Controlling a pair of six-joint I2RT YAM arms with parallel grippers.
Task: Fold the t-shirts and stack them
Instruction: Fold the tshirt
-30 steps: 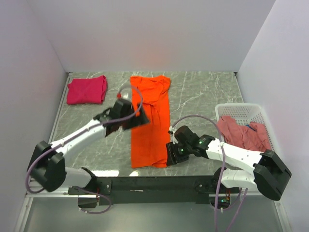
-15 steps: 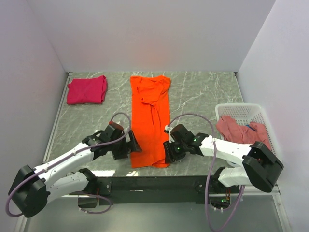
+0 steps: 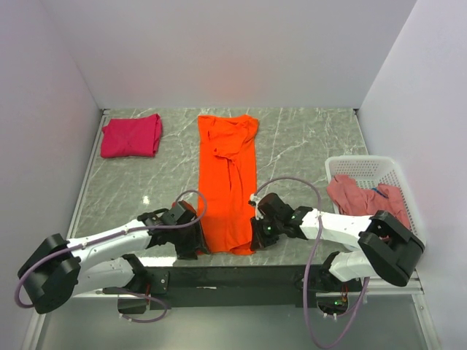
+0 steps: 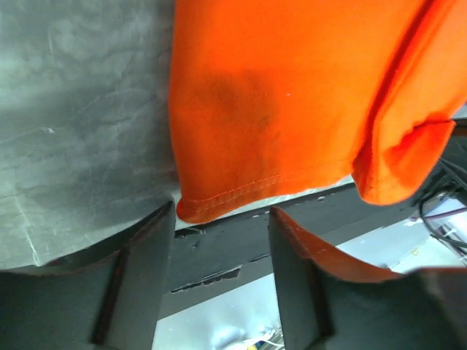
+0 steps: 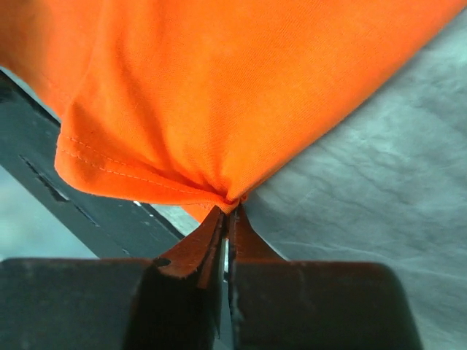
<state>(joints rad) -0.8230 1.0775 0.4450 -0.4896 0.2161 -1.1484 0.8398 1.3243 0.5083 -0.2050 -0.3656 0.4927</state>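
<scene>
Pinching the near right hem corner of the orange t-shirt (image 3: 228,182), the right fingers (image 5: 208,251) are closed tight on a bunched tuck of cloth. The shirt lies lengthwise down the middle of the counter (image 3: 314,146), collar far, hem at the near edge. The left fingers (image 4: 142,281) stand apart at the near left hem corner, which sits just above their gap; they seem not to touch it. A folded magenta-pink t-shirt (image 3: 131,136) rests at the far left corner. A dusty rose-pink t-shirt (image 3: 363,200) lies crumpled in the white basket (image 3: 387,166) at the right.
</scene>
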